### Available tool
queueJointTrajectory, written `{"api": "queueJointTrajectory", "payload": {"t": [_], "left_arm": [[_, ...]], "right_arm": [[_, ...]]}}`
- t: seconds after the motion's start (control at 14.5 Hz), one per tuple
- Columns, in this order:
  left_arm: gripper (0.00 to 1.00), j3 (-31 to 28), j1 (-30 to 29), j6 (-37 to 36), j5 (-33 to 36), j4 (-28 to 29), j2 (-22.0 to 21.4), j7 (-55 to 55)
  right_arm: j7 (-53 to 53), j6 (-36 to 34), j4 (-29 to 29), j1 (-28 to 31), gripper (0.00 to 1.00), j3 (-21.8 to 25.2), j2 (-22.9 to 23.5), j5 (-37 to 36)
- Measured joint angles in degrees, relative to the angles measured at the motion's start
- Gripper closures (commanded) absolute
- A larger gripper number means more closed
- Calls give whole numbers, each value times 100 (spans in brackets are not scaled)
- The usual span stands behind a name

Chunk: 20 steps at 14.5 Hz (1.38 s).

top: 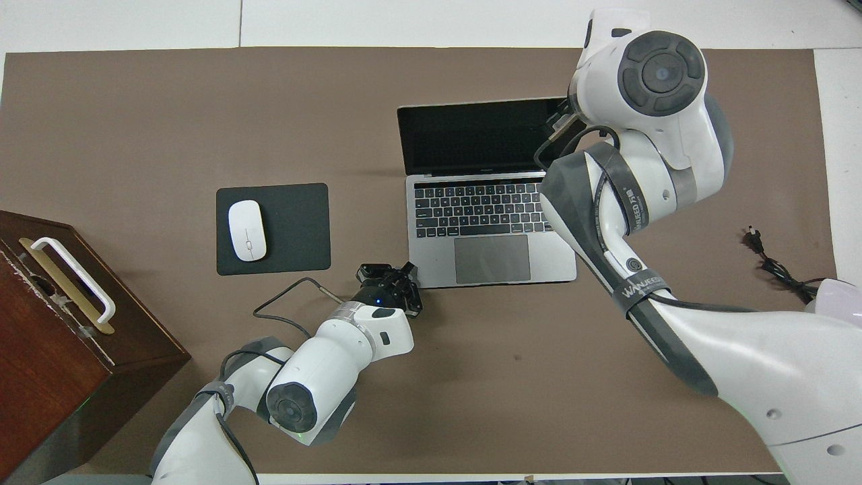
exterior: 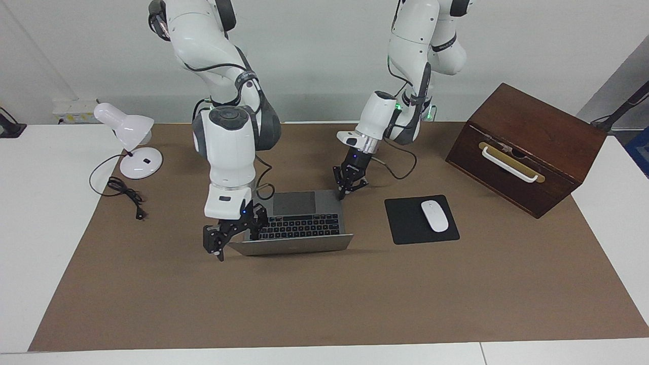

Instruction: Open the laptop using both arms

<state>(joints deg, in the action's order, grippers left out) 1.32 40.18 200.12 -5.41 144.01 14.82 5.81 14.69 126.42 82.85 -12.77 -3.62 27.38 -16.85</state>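
Observation:
The silver-grey laptop (exterior: 299,225) lies open mid-table, keyboard and trackpad (top: 491,258) showing. Its lid (exterior: 296,245) leans far back, away from the robots, and the dark screen (top: 471,138) faces up. My right gripper (exterior: 232,242) is wide open at the lid's corner toward the right arm's end; in the overhead view the arm hides most of it. My left gripper (exterior: 343,193) is shut, its tips down at the base's corner nearest the robots, toward the left arm's end, also seen from above as the left gripper (top: 406,271).
A black mouse pad (exterior: 405,223) with a white mouse (exterior: 434,215) lies beside the laptop toward the left arm's end. Past it stands a tilted wooden box (exterior: 527,147). A white desk lamp (exterior: 129,137) and its cord (exterior: 124,192) sit at the right arm's end.

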Motion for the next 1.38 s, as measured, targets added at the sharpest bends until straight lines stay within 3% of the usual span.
{"api": "queueJointTrajectory", "payload": {"t": [0.34,0.9,1.1,1.38], "left_arm": [[100,0,0,1,0,0,0,0],[100,1,5,6,-24,0,0,0],[100,2,5,10,-25,13,-32,0],[100,42,6,32,-25,53,-300,-9]], "right_arm": [[0,-1025,-233,-39,0,-18,-159,420],[-432,-3364,-228,-22,0,-17,-1331,988],[-1128,-3882,29,-23,0,-14,-1667,1102],[-1304,-4441,352,45,0,-5,-2237,1184]]}}
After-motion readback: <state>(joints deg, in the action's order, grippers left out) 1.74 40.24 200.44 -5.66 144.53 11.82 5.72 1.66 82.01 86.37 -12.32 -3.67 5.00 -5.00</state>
